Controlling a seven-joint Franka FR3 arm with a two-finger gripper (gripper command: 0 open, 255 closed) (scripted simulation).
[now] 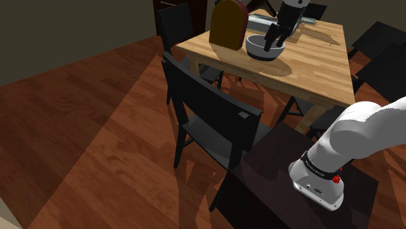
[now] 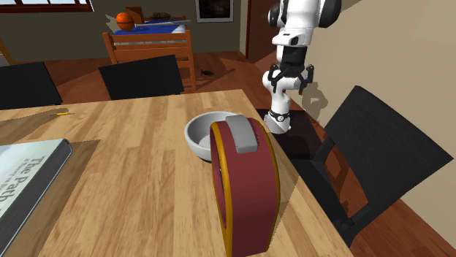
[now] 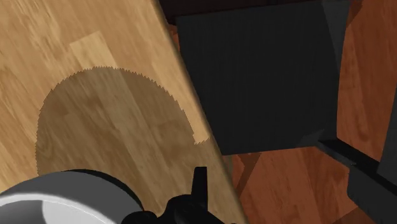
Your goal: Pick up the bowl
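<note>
Grey round bowl point(image 2: 199, 135) sits on light wooden table point(image 2: 131, 139); pale book point(image 2: 25, 182) at eight o'clock reads "The Path"; black claw point(image 1: 273, 42): open.

The red arched object point(image 2: 245, 190) hides part of the bowl point(image 2: 199, 142)'s rim. The book point(image 2: 25, 179) runs off the second exterior view's left edge; the wrist view crops the bowl.

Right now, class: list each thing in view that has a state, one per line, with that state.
bowl: upright on the table, nothing seen inside
book: shut, lying flat
red case: standing upright
claw: in the air, apart from the bowl
</note>
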